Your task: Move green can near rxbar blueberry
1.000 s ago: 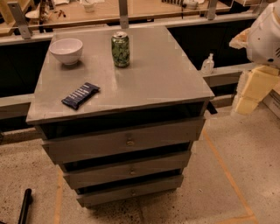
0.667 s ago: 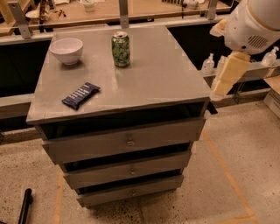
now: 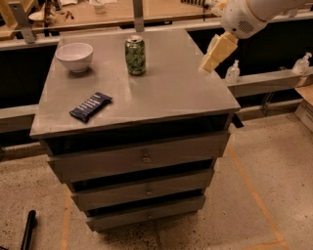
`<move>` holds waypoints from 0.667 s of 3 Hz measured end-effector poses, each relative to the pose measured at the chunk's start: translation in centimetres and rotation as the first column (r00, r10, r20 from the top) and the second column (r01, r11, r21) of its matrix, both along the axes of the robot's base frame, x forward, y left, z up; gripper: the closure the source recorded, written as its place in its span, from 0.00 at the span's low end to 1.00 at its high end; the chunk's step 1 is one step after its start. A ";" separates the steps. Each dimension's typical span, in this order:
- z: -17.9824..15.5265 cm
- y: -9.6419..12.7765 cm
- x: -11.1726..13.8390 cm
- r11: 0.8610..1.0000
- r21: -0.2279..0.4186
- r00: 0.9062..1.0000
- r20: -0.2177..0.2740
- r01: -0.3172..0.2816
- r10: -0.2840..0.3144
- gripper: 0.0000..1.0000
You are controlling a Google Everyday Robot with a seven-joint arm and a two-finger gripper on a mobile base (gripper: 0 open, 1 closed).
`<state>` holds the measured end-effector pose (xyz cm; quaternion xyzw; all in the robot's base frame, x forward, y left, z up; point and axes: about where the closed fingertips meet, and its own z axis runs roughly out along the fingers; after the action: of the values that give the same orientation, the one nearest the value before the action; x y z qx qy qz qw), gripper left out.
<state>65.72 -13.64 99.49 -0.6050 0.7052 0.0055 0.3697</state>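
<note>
The green can [image 3: 135, 55] stands upright at the back middle of the grey cabinet top [image 3: 171, 93]. The rxbar blueberry [image 3: 91, 106], a dark navy bar, lies flat near the front left of the top, well apart from the can. My gripper [image 3: 215, 52] hangs from the white arm at the upper right, above the right edge of the top. It is to the right of the can, holds nothing and touches nothing.
A white bowl [image 3: 75, 56] sits at the back left of the top. The cabinet has three drawers [image 3: 142, 158] below. A wooden table [image 3: 161, 10] stands behind. Two small bottles [image 3: 233, 72] stand on a ledge at the right.
My arm and gripper have moved left and back, from beside the cabinet's right side to above its right edge. The can, bar and bowl have not moved.
</note>
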 end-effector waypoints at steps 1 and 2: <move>0.1 1.9 4.8 0.983 0.182 0.998 0.047 0.025 -0.034 0.00; 0.2 2.2 5.9 0.978 0.206 0.996 0.070 0.032 -0.047 0.00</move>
<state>71.58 -11.43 99.64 -0.5493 0.6984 0.0480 0.4562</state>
